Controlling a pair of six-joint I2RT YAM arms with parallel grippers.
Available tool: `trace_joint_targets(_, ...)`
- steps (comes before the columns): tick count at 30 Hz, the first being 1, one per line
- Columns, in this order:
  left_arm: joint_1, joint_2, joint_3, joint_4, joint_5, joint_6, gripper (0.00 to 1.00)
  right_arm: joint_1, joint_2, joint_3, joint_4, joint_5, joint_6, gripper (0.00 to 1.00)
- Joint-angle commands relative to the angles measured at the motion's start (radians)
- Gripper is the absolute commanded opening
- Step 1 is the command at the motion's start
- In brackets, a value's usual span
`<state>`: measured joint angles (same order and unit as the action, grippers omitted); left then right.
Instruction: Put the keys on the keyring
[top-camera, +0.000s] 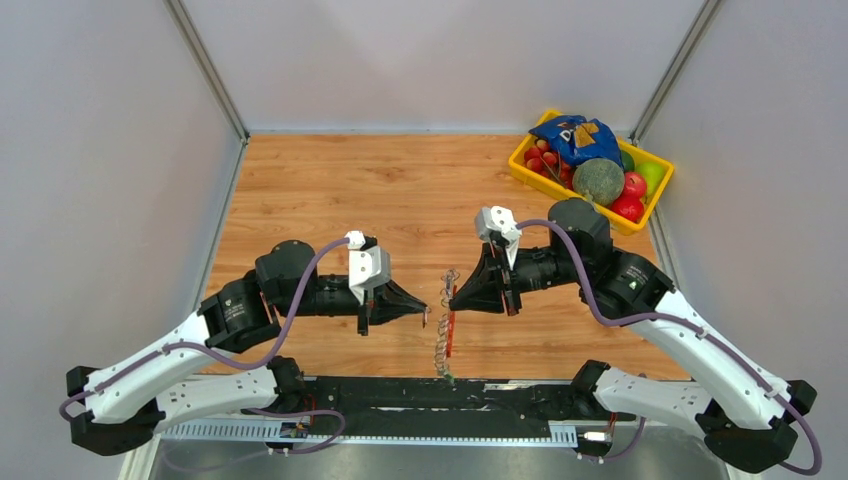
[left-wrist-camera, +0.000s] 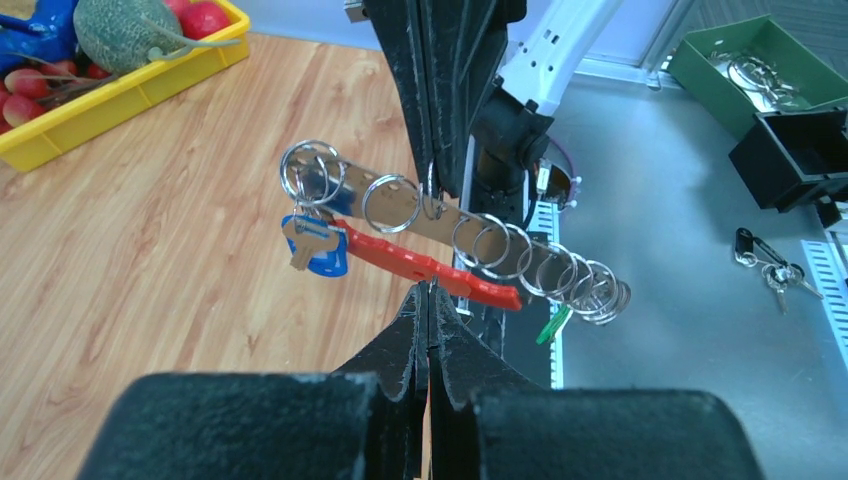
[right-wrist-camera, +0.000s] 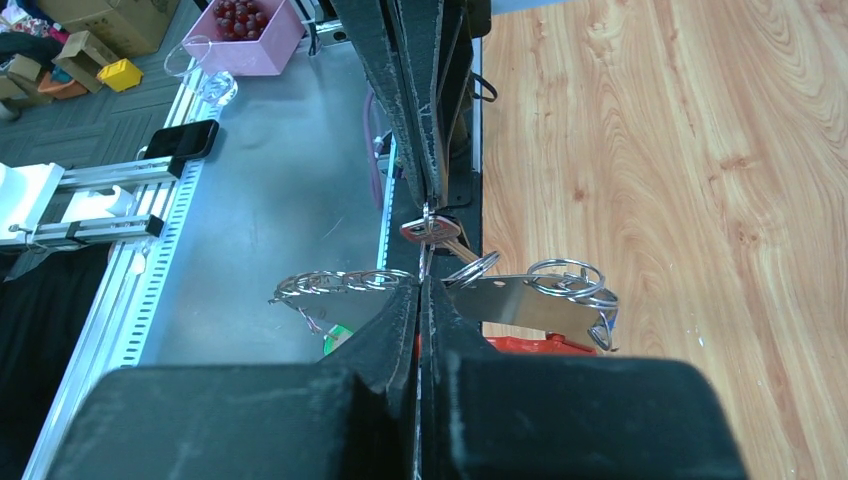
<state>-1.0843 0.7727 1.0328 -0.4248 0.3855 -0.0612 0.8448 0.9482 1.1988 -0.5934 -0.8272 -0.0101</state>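
The keyring strip (top-camera: 443, 340) hangs between my two grippers: a grey strip carrying several silver rings (left-wrist-camera: 392, 203), with a red strip (left-wrist-camera: 430, 265) and a green tip (left-wrist-camera: 552, 325). A blue-headed key (left-wrist-camera: 328, 258) hangs from the end ring (left-wrist-camera: 310, 170). My right gripper (top-camera: 452, 298) is shut on the strip at one ring (right-wrist-camera: 422, 282). My left gripper (top-camera: 427, 313) is shut, its tips (left-wrist-camera: 428, 291) just under the red strip. In the right wrist view a small key with a silver blade (right-wrist-camera: 433, 231) is at the left gripper's tips. Its head colour is unclear.
A yellow bin (top-camera: 527, 168) with fruit and a blue bag stands at the back right. Off the table's near edge, a metal bench holds a green box (left-wrist-camera: 700, 70), a black box (left-wrist-camera: 800, 150), a loose key bunch (left-wrist-camera: 765, 268), a pink box (right-wrist-camera: 245, 45) and a phone (right-wrist-camera: 185, 140).
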Motion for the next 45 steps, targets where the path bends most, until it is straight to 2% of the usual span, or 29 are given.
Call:
trace_joint_targets(1, -0.004, 0.009, 0.043, 0.056, 0.039, 0.001, 0.0, 0.016, -0.002, 0.017, 0.032, 0.005, -0.006, 0.0)
trace_joint_targets(25, -0.003, 0.058, 0.063, 0.095, 0.067, 0.016, 0.0, 0.052, 0.028, -0.036, 0.065, -0.018, -0.021, 0.0)
trace_joint_targets(45, -0.004, 0.033, 0.041, 0.094, 0.087, 0.023, 0.0, 0.053, -0.002, -0.016, 0.109, 0.078, 0.061, 0.0)
